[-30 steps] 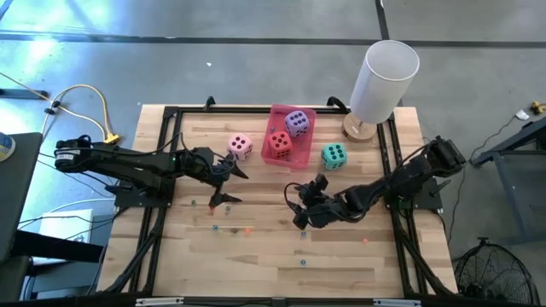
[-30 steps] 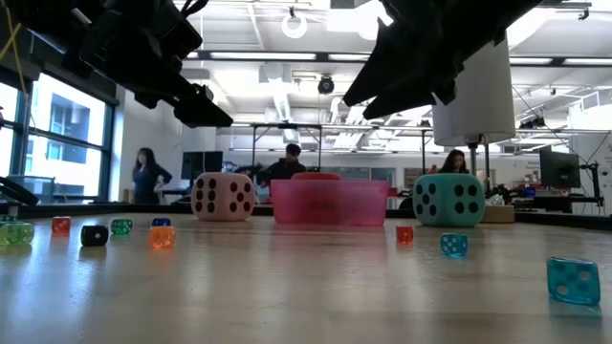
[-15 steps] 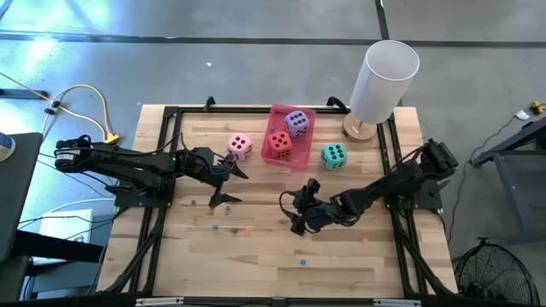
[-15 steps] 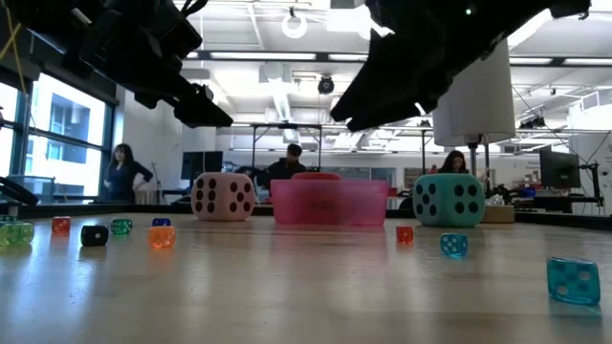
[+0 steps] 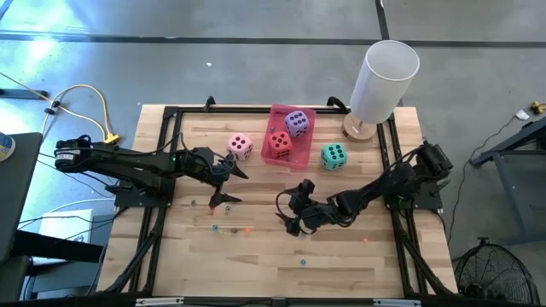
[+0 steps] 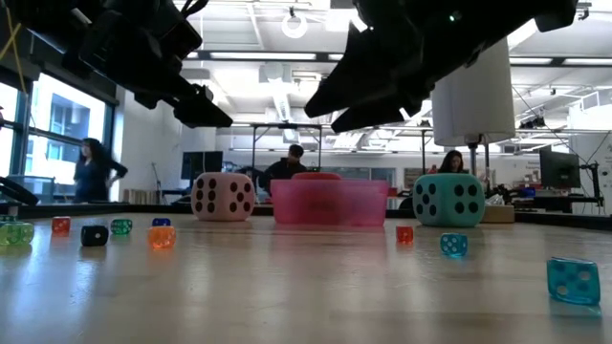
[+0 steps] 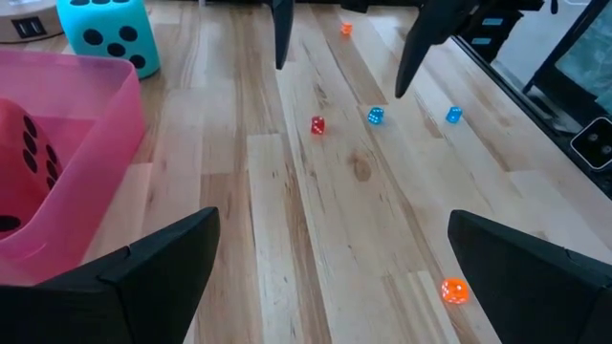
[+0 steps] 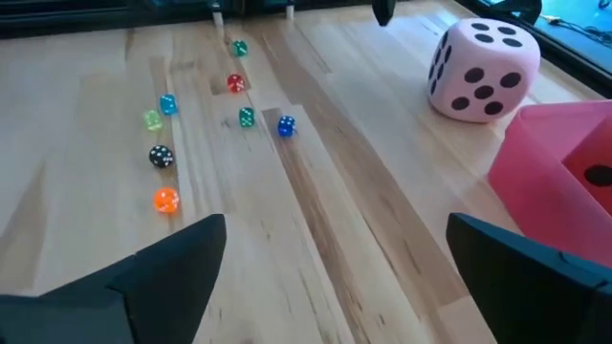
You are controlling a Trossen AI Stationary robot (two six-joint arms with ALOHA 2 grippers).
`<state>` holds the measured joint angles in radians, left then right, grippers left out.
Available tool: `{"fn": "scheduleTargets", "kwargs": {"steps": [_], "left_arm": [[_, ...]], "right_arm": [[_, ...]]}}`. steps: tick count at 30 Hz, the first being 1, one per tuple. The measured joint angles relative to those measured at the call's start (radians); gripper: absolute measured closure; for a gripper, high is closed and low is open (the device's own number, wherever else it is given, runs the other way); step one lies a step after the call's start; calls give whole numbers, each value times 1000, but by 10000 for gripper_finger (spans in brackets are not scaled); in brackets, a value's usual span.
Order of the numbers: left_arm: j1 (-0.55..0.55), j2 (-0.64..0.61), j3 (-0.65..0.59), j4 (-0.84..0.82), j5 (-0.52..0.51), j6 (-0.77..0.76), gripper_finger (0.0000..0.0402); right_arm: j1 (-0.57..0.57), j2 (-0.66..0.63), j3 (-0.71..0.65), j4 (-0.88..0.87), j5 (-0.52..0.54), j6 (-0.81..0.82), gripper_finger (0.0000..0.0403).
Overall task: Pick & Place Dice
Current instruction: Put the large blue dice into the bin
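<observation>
Two dark arms hang over a wooden table (image 5: 256, 256) scattered with dice. The red die (image 5: 279, 143) and the purple die (image 5: 297, 124) sit inside the pink translucent tray (image 5: 275, 112) at the far side of the table. The pink die (image 5: 241, 146) rests on the wood just beside the tray on the left arm's side, and the teal die (image 5: 333, 155) stands just beside it on the right arm's side — both outside the tray.

The right gripper (image 5: 290, 212) hovers above the middle of the table, fingers spread wide and holding nothing, its wrist view showing bare planks between the two dark fingers (image 8: 153, 277). The left gripper (image 5: 229, 184) waits near the pink die, also wide open and empty.

Tiny coloured dice (image 8: 164, 200) dot the boards. A white cylinder (image 5: 384, 78) stands at the far corner — people are visible in the room beyond.
</observation>
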<state>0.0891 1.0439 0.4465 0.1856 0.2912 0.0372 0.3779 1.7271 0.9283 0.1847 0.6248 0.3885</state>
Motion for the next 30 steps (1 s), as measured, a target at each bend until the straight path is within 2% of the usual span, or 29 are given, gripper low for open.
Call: {"fn": "scheduleTargets", "kwargs": {"steps": [5,10,17,20,22,30], "left_arm": [[0,0,0,1,0,0,2],[0,0,0,2,0,0,2],[0,0,0,1,0,0,2],[0,0,0,1,0,0,2],[0,0,0,1,0,0,2],[0,0,0,-9,0,-9,2]], "right_arm": [[0,0,0,10,2,6,5],[0,0,0,26,55,84,4],[0,0,0,33,57,77,3],[0,0,0,40,70,7,3],[11,0,0,45,135,-24,3],[141,-43,0,43,537,-146,3]]}}
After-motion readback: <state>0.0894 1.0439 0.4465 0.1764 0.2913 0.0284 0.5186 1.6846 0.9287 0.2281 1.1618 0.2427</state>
